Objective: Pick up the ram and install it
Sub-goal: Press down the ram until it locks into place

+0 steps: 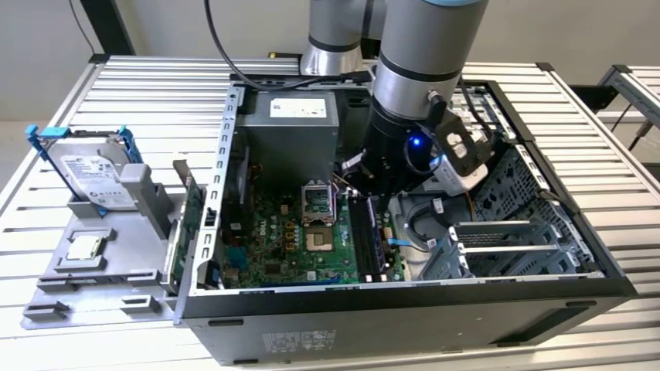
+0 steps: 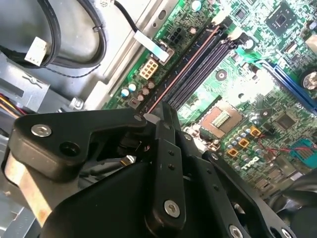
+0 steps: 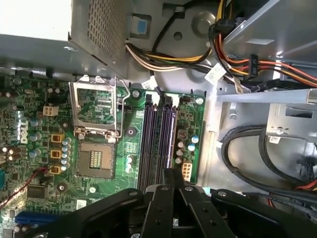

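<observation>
Seen in the exterior view: an open computer case [image 1: 413,309] lying on a slatted metal tabletop [image 1: 154,85], with the arm reaching down into it from above. Just beside the case, on the exterior view's left, a grey holder [image 1: 113,270] carrying a silver hard drive [image 1: 95,179] in blue brackets and a small square processor chip [image 1: 83,246]. Along that holder's edge nearest the case wall, a green expansion card with a metal bracket, standing on its long edge, well apart from the arm's tip. Inside the case, the end effector [image 1: 359,184] low over the motherboard, next to the grey power supply [image 1: 292,124]. In both wrist views, black fingers of the end effector [image 3: 169,173] [image 2: 157,116] drawn together, tips meeting, no gap showing and nothing clearly pinched between them. Directly past the tips, the row of dark memory slots [image 3: 158,144] [image 2: 193,64], running in line with the closed fingers. Beside the slots, the bare processor socket [image 3: 96,158] with its metal frame swung up. Beyond the board's far edge, in the first wrist view, bundles of coloured cables [image 3: 257,64] against the case's metal frame.
</observation>
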Controlling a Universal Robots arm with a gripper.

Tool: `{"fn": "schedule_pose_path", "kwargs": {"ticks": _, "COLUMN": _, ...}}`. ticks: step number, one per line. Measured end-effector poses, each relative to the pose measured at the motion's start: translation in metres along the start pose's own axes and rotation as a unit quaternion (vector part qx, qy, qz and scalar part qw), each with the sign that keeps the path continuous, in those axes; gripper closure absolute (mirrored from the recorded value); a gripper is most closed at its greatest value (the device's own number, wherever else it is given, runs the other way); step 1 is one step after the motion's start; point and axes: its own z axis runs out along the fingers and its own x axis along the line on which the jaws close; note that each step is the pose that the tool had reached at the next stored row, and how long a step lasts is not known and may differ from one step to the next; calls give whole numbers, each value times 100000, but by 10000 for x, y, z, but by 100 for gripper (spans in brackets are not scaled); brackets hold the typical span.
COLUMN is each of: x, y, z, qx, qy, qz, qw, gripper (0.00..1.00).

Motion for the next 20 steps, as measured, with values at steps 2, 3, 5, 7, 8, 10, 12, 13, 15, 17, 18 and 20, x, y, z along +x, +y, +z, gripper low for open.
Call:
{"fn": "schedule_pose_path", "kwargs": {"ticks": 2, "x": 0, "y": 0, "z": 0, "qx": -15, "qy": -10, "qz": -682, "qw": 99998, "gripper": 100}}
{"fn": "schedule_pose_path", "kwargs": {"ticks": 3, "x": 0, "y": 0, "z": 0, "qx": -23, "qy": -15, "qz": -1070, "qw": 99994, "gripper": 100}}
{"fn": "schedule_pose_path", "kwargs": {"ticks": 5, "x": 0, "y": 0, "z": 0, "qx": -45, "qy": -30, "qz": -1963, "qw": 99981, "gripper": 100}}
{"fn": "schedule_pose_path", "kwargs": {"ticks": 7, "x": 0, "y": 0, "z": 0, "qx": -67, "qy": -45, "qz": -2978, "qw": 99956, "gripper": 100}}
{"fn": "schedule_pose_path", "kwargs": {"ticks": 8, "x": 0, "y": 0, "z": 0, "qx": -79, "qy": -55, "qz": -3503, "qw": 99939, "gripper": 100}}
{"fn": "schedule_pose_path", "kwargs": {"ticks": 10, "x": 0, "y": 0, "z": -1, "qx": -100, "qy": -68, "qz": -4567, "qw": 99896, "gripper": 100}}
{"fn": "schedule_pose_path", "kwargs": {"ticks": 12, "x": 0, "y": 0, "z": -1, "qx": -126, "qy": -85, "qz": -5560, "qw": 99845, "gripper": 100}}
{"fn": "schedule_pose_path", "kwargs": {"ticks": 13, "x": 0, "y": 0, "z": -1, "qx": -133, "qy": -91, "qz": -6061, "qw": 99816, "gripper": 100}}
{"fn": "schedule_pose_path", "kwargs": {"ticks": 15, "x": 0, "y": 0, "z": 0, "qx": -160, "qy": -108, "qz": -6897, "qw": 99762, "gripper": 100}}
{"fn": "schedule_pose_path", "kwargs": {"ticks": 17, "x": 0, "y": 0, "z": 0, "qx": -182, "qy": -121, "qz": -7741, "qw": 99700, "gripper": 100}}
{"fn": "schedule_pose_path", "kwargs": {"ticks": 18, "x": 0, "y": 0, "z": 0, "qx": -190, "qy": -125, "qz": -8143, "qw": 99668, "gripper": 100}}
{"fn": "schedule_pose_path", "kwargs": {"ticks": 20, "x": 0, "y": 0, "z": 0, "qx": -199, "qy": -133, "qz": -8604, "qw": 99629, "gripper": 100}}
